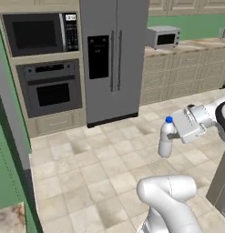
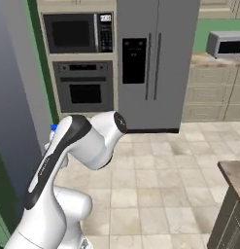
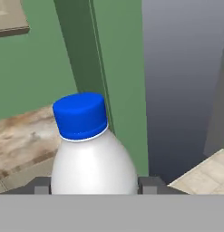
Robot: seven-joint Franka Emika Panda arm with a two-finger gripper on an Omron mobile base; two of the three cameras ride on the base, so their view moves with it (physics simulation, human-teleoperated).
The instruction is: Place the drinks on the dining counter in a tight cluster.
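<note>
One drink, the small clear-white bottle with blue cap (image 1: 166,139), sits clamped in the end effector (image 1: 174,135), upright above the tiled floor (image 1: 86,168), forward of the refrigerator (image 1: 114,59). We judge that the coming move carries it, long axis vertical, to the dining surface (image 2: 233,171).

We record a white bottle (image 1: 166,139) with blue cap (image 3: 80,115); white arm (image 2: 68,160) with dark joints; grey fridge (image 1: 113,59); beige tiled floor (image 1: 95,168); green wall (image 3: 36,68); brown marbled counter (image 3: 20,140).
</note>
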